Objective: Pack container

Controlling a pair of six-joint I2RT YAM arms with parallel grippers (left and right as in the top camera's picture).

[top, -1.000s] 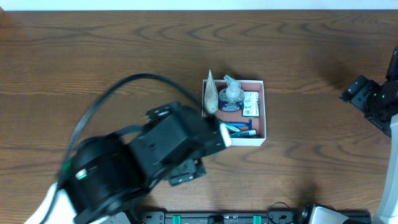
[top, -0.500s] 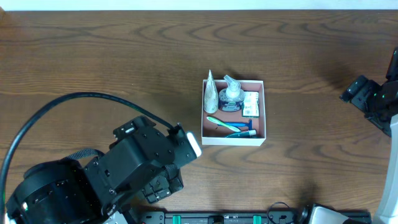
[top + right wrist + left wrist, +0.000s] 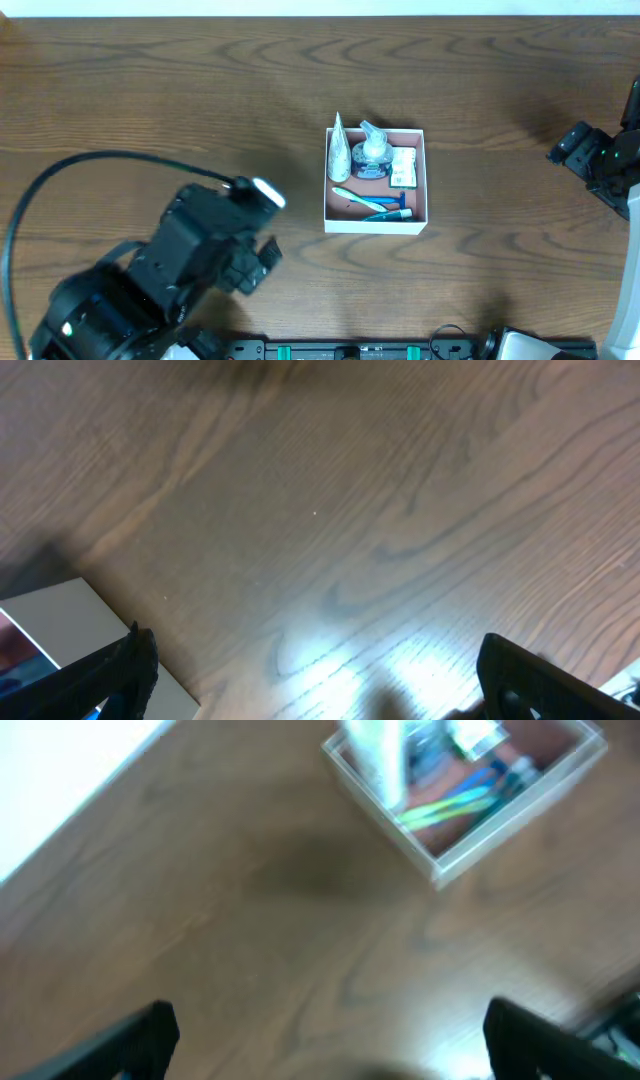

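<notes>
The container [image 3: 375, 227] stands flat on the table [image 3: 150, 90], open side up, with white walls and a pink floor.

Contents:
- A pale conical tube [image 3: 340, 150] stands against the container's far left wall.
- A clear pump bottle [image 3: 372, 152] stands beside the tube, at the far wall.
- A white labelled packet [image 3: 403, 165] lies in the container's far right corner.
- A green toothbrush [image 3: 350, 196] and a blue-teal item [image 3: 385, 212] lie across the near half.

The left arm [image 3: 170, 270] is near-left of the container and well apart from it. A black cable [image 3: 60, 190] loops from the arm on the side away from the container. The left gripper [image 3: 330, 1015] has its jaws spread wide and holds nothing. In the blurred left wrist view, the container [image 3: 470, 850] lies ahead of the fingers [image 3: 140, 1035], clear of them.

The right arm [image 3: 600, 160] is to the right of the container, well apart. The right gripper [image 3: 315, 650] is also spread wide and empty, over bare wood. One white container corner [image 3: 50, 620] shows beside one of its fingers [image 3: 130, 660].
</notes>
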